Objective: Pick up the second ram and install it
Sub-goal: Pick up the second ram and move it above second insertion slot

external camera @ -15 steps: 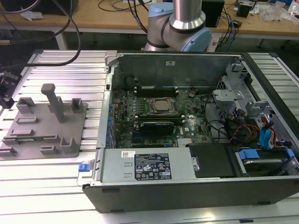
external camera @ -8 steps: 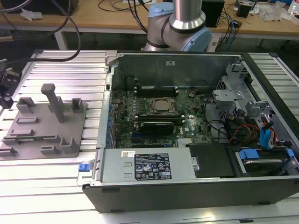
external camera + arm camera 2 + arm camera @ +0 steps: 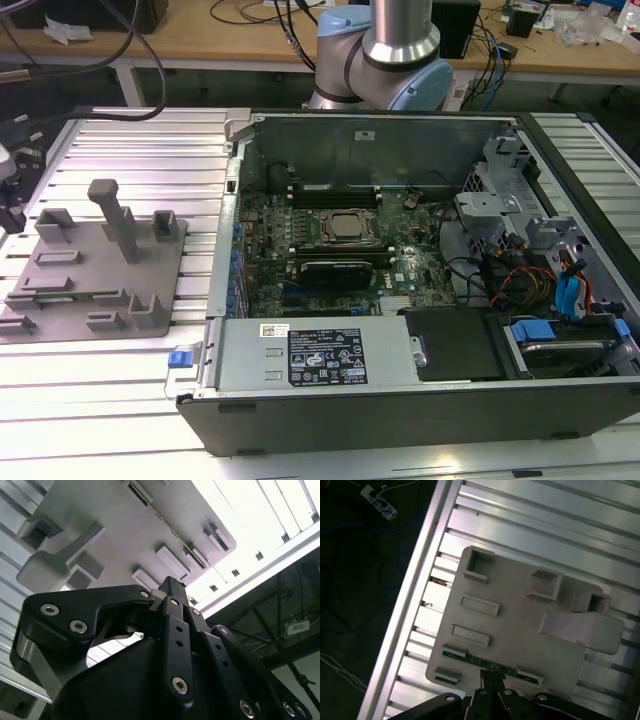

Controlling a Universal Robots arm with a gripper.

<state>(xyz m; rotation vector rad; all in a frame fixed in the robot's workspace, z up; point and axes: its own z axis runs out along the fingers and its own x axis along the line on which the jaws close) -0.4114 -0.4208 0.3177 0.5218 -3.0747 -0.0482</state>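
Your tool (image 3: 489, 676) looks pressed together: in both wrist views its dark links run in to one narrow tip, and you can see nothing caught between the fingers. The second ram (image 3: 467, 659) (the thin green stick) sits in a long slot along one edge of the grey fixture plate (image 3: 520, 630), between two small raised blocks. In the first wrist view the tool's tip lies across the middle of that stick, but it does not touch the board: it hangs well above it.

In the exterior view the fixture plate lies flat on the ribbed aluminium desk (image 3: 130, 140) at the exterior view's left, with a tall post (image 3: 112, 215) standing up from it among lower blocks. Just beside it, toward the exterior view's right, stands the open computer case (image 3: 360, 135) (lid off), its motherboard and CPU socket (image 3: 345, 228) in plain sight.
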